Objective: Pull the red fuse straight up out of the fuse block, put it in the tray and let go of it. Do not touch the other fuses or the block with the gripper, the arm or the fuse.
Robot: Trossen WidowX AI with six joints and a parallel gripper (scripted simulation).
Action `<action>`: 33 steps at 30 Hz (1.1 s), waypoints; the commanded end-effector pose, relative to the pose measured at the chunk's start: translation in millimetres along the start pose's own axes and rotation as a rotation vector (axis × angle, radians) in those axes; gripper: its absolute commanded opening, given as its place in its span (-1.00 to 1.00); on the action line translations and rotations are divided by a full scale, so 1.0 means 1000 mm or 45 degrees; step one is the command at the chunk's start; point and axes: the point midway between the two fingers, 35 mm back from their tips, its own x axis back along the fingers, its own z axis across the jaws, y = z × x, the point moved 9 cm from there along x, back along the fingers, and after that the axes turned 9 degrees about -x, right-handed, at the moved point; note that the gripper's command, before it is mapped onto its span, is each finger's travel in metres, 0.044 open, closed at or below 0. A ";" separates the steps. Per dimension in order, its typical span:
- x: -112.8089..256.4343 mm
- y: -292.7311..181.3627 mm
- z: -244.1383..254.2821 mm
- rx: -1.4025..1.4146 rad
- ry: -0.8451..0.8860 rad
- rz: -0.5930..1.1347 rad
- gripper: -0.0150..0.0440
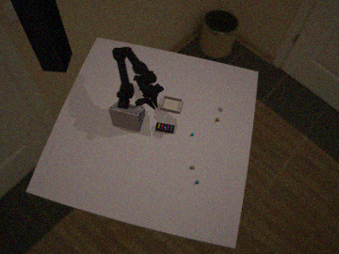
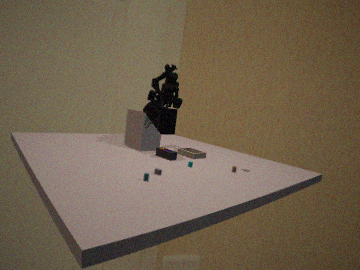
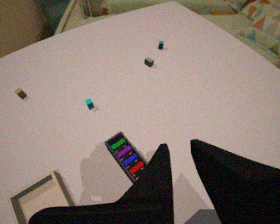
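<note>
The fuse block (image 1: 165, 131) (image 2: 166, 155) (image 3: 111, 145) is a small dark box on the table. In the wrist view the red fuse (image 3: 136, 167) stands in it beside the blue fuse (image 3: 130, 159); the purple fuse (image 3: 124, 151) and the green fuse (image 3: 118, 144) follow. The block's near end is hidden by a finger. The shallow beige tray (image 1: 182, 106) (image 2: 194, 155) (image 3: 62, 187) is beside the block. My gripper (image 1: 155, 107) (image 2: 148, 125) (image 3: 178, 148) is partly open, with nothing between its fingertips. It hangs above the table, apart from the block.
A grey box (image 1: 127, 119) (image 2: 142, 136) stands by the arm's base, close to the block. Small cubes lie beyond the block: a teal one (image 1: 192, 134) (image 2: 190, 164) (image 3: 90, 104), a brown one (image 1: 217, 119) (image 2: 234, 169) (image 3: 21, 93) and a grey one (image 1: 192, 167) (image 2: 158, 172) (image 3: 149, 62) among them.
</note>
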 end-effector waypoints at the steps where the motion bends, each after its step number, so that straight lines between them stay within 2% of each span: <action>1: -0.021 0.009 0.007 -0.211 0.022 0.183 -0.24; 11: -0.093 0.014 0.022 -0.741 -0.124 0.635 -0.24; 21: -0.171 -0.011 0.027 -1.225 -0.470 0.986 -0.24; 33: -0.178 -0.015 0.027 -1.255 -0.494 1.005 -0.24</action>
